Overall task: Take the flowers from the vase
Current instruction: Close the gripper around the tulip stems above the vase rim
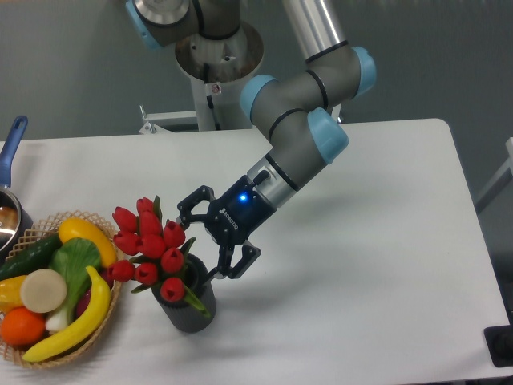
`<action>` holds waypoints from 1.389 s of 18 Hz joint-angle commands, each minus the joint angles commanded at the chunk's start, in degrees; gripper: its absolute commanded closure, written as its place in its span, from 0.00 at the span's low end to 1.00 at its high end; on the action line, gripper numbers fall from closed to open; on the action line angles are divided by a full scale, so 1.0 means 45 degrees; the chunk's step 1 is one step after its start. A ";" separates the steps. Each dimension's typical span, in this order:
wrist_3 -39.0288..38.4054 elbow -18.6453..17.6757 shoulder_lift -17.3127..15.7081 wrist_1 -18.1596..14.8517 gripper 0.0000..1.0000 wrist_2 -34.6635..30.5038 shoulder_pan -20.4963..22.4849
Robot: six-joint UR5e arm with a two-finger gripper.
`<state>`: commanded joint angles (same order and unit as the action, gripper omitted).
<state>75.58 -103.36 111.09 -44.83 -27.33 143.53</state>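
Note:
The flowers [150, 245], a bunch of red tulip buds with green leaves, stand in the dark grey ribbed vase [191, 311] at the front left of the white table and lean to the left. My gripper [201, 247] comes in from the right, just right of the buds and over the vase's mouth. It is open, with one finger above at the buds' right edge and the other low at the vase's rim. The stems just above the mouth lie just left of the jaws. They are not closed on anything.
A wicker basket [110, 309] of fruit and vegetables sits just left of the vase, almost touching the flowers. A metal pot with a blue handle [11, 144] is at the left edge. My arm reaches down from the base at the table's back.

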 joint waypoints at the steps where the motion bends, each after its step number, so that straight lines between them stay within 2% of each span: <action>1: 0.0058 0.0001 0.0097 0.0137 0.00 -0.0039 -0.0078; 3: 0.0059 0.0020 0.0157 0.0391 0.00 -0.0039 -0.0293; 13: 0.0235 0.0137 0.0235 0.0412 0.01 -0.0078 -0.0333; 14: 0.0273 0.0138 0.0235 0.0412 0.07 -0.0078 -0.0333; 15: 0.0351 0.0157 0.0235 0.0412 0.24 -0.0078 -0.0314; 16: 0.0352 0.0157 0.0235 0.0412 0.34 -0.0078 -0.0313; 21: 0.0332 0.0235 0.0216 0.0412 0.60 -0.0059 -0.0255; 22: 0.0332 0.0235 0.0216 0.0412 0.68 -0.0059 -0.0236; 25: 0.0332 0.0196 0.0177 0.0412 0.68 -0.0059 -0.0216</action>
<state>77.08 -102.48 111.89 -42.98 -27.60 142.56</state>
